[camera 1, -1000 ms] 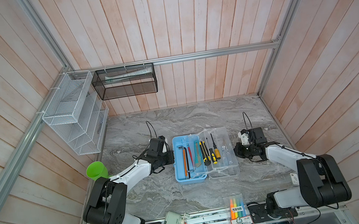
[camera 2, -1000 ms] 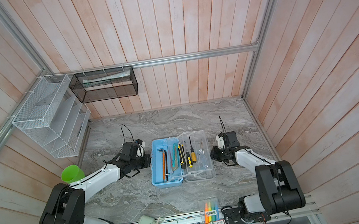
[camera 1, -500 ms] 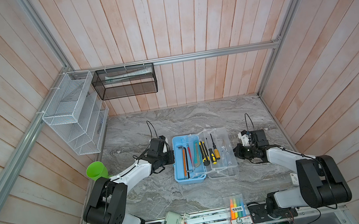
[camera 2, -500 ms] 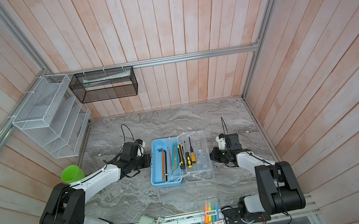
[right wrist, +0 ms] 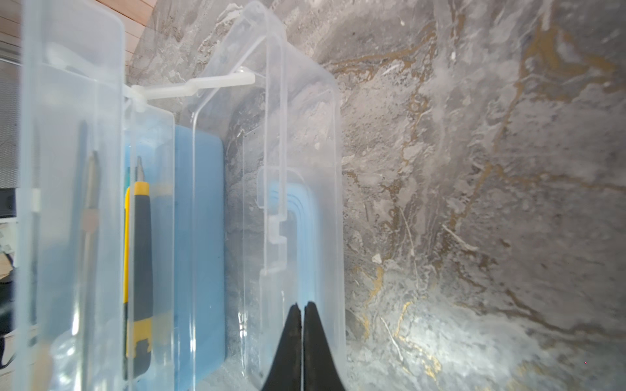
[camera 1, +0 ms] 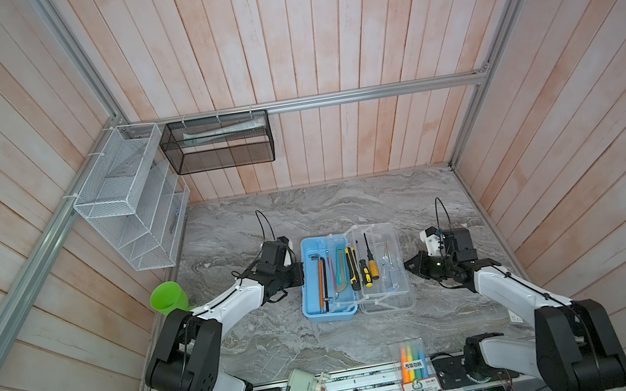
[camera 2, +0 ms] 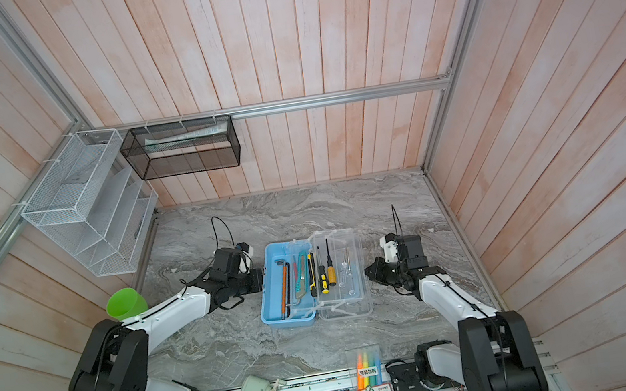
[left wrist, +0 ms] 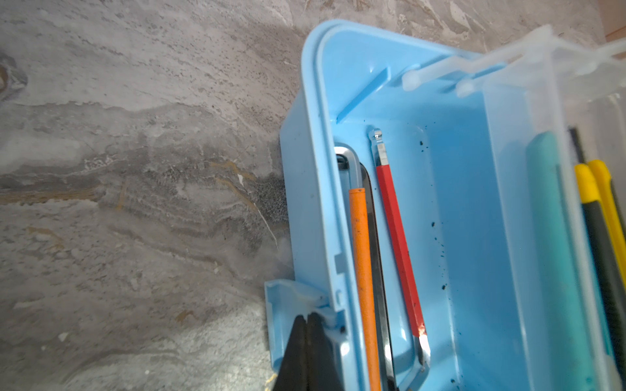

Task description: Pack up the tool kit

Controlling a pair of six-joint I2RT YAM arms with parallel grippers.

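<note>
Glossy blue plastic case [camera 1: 310, 289], clear lid [camera 1: 394, 272], veined marble-look table [camera 1: 305, 214].

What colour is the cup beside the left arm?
The cup is bright green, shown best in a top view.

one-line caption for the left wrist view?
Shut left hand at the blue case's latch tab; orange and red tools inside.

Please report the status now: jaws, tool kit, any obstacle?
Both jaws shut, holding nothing. Tool kit open, tools inside, clear lid lying flat beside. Nothing in the way.
</note>
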